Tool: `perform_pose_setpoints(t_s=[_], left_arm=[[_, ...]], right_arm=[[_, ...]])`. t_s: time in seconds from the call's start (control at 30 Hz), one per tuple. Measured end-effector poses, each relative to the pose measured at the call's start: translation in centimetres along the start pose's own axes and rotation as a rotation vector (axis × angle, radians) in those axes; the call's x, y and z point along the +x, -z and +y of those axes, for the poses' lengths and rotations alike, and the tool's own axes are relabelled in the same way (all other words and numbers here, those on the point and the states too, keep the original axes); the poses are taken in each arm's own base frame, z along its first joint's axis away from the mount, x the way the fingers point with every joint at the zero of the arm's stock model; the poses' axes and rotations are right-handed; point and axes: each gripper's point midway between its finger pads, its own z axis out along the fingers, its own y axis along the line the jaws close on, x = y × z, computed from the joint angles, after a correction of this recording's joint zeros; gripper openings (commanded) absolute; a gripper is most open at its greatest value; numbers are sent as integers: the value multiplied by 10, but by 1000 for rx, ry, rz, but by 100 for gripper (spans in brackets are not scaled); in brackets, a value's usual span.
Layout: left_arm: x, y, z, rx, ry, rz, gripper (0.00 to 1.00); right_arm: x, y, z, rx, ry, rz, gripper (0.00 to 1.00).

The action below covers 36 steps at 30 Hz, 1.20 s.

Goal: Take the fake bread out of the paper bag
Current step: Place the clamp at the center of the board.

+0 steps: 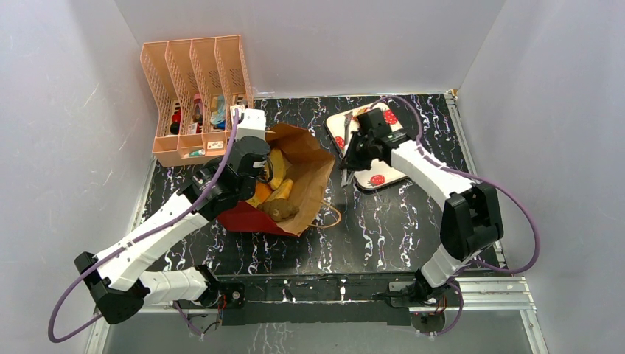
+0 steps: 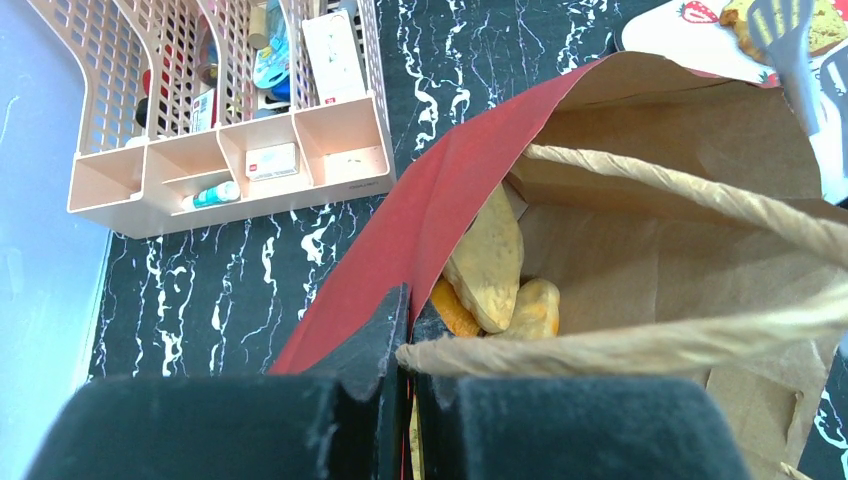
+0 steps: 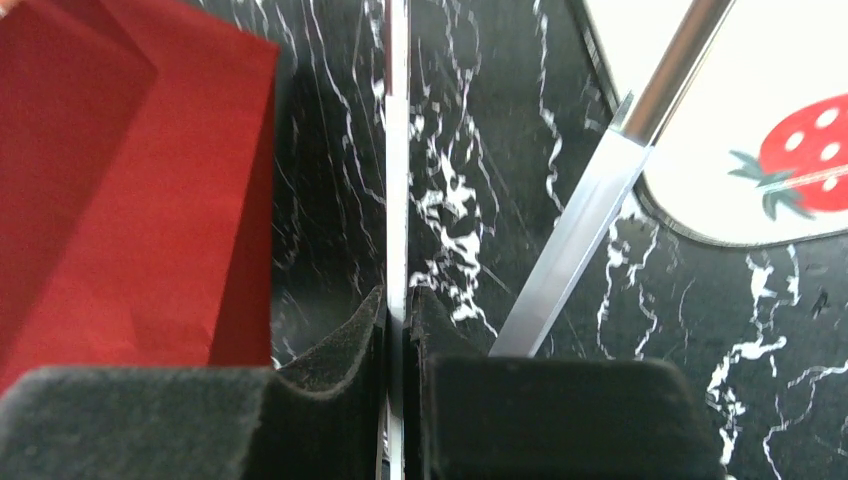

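The left gripper (image 2: pixel 408 332) has its jaws pressed together on the red rim of the paper bag (image 2: pixel 430 200), which stands upright on the black marbled table (image 1: pixel 390 228) with its mouth open. A tan cord handle (image 2: pixel 650 345) runs off from beside its right finger. The fake bread (image 2: pixel 488 262) sits inside the bag just past those jaws, with 3 pieces showing in tan, yellow and orange. The right gripper (image 3: pixel 397 320) is clamped tight on 1 thin arm of the metal tongs (image 3: pixel 580 230), apart from the bag and beside the strawberry-printed plate (image 3: pixel 720 100). The labels on the small packs in the peach organiser (image 2: pixel 200 170) are too small to read.
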Motion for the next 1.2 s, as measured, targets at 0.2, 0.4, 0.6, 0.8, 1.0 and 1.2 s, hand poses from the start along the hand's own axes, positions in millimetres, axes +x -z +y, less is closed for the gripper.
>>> perform_pose_setpoints(t_s=[0.2, 0.4, 0.6, 0.8, 1.0, 1.2], left_arm=[[1, 1, 1, -1, 4, 2, 0], [0, 6, 6, -3, 9, 0, 0], [-3, 12, 14, -12, 23, -16, 0], [-4, 15, 19, -22, 28, -23, 0], [-4, 17, 23, -28, 24, -22, 0], [-3, 17, 24, -30, 17, -21, 0]], right_arm=[[49, -4, -1, 102, 135, 57, 0], [75, -6, -20, 213, 219, 85, 0], [100, -9, -33, 287, 296, 109, 0], [108, -15, -41, 337, 333, 109, 0], [107, -25, -52, 388, 344, 104, 0], [105, -33, -61, 425, 360, 102, 0]])
